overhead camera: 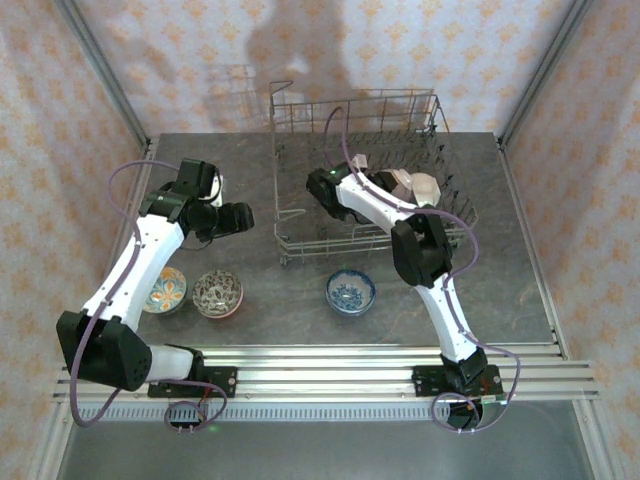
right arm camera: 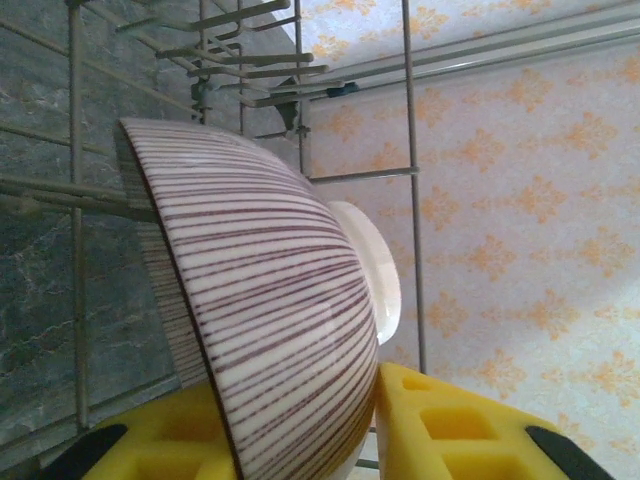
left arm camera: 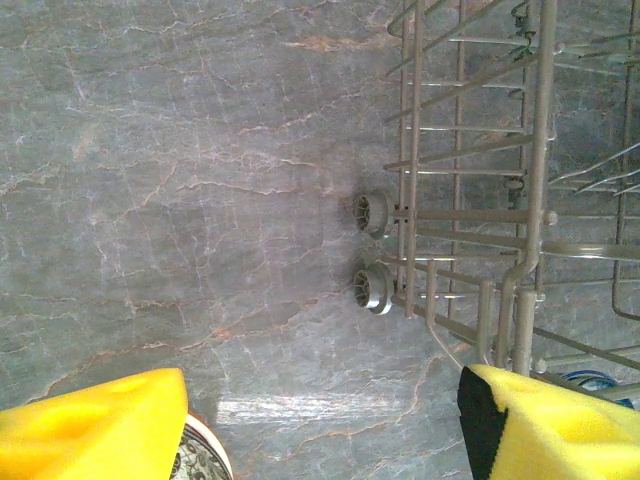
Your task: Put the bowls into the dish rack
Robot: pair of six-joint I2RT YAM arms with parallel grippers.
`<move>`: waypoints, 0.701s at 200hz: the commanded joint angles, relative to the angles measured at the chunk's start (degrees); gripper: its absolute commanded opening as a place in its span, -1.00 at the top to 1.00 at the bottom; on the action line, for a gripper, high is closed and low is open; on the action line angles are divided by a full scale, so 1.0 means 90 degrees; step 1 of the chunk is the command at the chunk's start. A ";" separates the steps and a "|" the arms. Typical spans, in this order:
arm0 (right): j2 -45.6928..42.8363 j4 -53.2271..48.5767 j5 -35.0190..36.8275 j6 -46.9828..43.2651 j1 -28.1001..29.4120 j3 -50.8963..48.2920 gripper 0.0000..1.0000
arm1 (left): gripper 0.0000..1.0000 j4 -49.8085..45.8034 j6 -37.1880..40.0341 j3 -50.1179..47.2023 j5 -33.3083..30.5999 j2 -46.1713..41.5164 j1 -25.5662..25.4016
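Note:
The grey wire dish rack (overhead camera: pixel 300 105) stands at the back middle of the table. My right gripper (overhead camera: pixel 322 186) reaches into its middle. In the right wrist view a brown-striped bowl (right arm camera: pixel 270 330) stands on edge among the rack's wires (right arm camera: pixel 410 120), its rim between my yellow pads (right arm camera: pixel 450 430), with its own white foot on its far side. The right pad touches its outer wall; the other pad's contact is hidden. My left gripper (overhead camera: pixel 243 216) hovers open over bare table left of the rack (left arm camera: pixel 530 150). A blue bowl (overhead camera: pixel 351 291) and two patterned bowls (overhead camera: pixel 217 294) (overhead camera: pixel 165 290) sit near the front.
More bowls (overhead camera: pixel 415 186) lean in the rack's right half. The rack's two small wheels (left arm camera: pixel 372 250) face my left gripper (left arm camera: pixel 320 440). A patterned bowl's rim (left arm camera: pixel 205 455) peeks from under its left finger. Metal rails (overhead camera: pixel 330 365) run along the front edge, and patterned walls enclose the table.

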 commanded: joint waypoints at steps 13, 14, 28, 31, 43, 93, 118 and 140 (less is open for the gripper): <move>-0.0035 0.0299 -0.0946 -0.0005 -0.0309 -0.0065 0.30 | -0.46 -0.0175 -0.0170 -0.0083 -0.0317 -0.0228 -0.0070; -0.0035 0.0302 -0.0962 -0.0008 -0.0304 -0.0068 0.29 | -0.46 -0.0180 -0.0170 -0.0083 -0.0323 -0.0229 -0.0076; -0.0026 0.0327 -0.1094 0.0023 -0.0319 -0.0062 0.23 | -0.46 -0.0205 -0.0205 -0.0084 -0.0371 -0.0247 -0.0125; -0.0017 0.0317 -0.1118 0.0023 -0.0325 -0.0055 0.22 | -0.46 -0.0223 -0.0216 -0.0083 -0.0385 -0.0244 -0.0142; -0.0047 0.0297 -0.1193 0.0074 -0.0334 -0.0033 0.20 | -0.46 -0.0254 -0.0241 -0.0067 -0.0450 -0.0252 -0.0192; -0.0296 0.0364 -0.1820 0.0115 -0.0417 -0.0052 0.02 | -0.45 -0.0311 -0.0401 -0.0031 -0.0627 -0.0298 -0.0387; -0.0391 0.0369 -0.2047 0.0079 -0.0456 -0.0124 0.01 | -0.45 -0.0320 -0.0476 -0.0015 -0.0724 -0.0294 -0.0513; -0.0639 0.0596 -0.2232 -0.0055 -0.0456 -0.0401 -0.02 | -0.45 -0.0300 -0.0544 -0.0039 -0.0779 -0.0327 -0.0598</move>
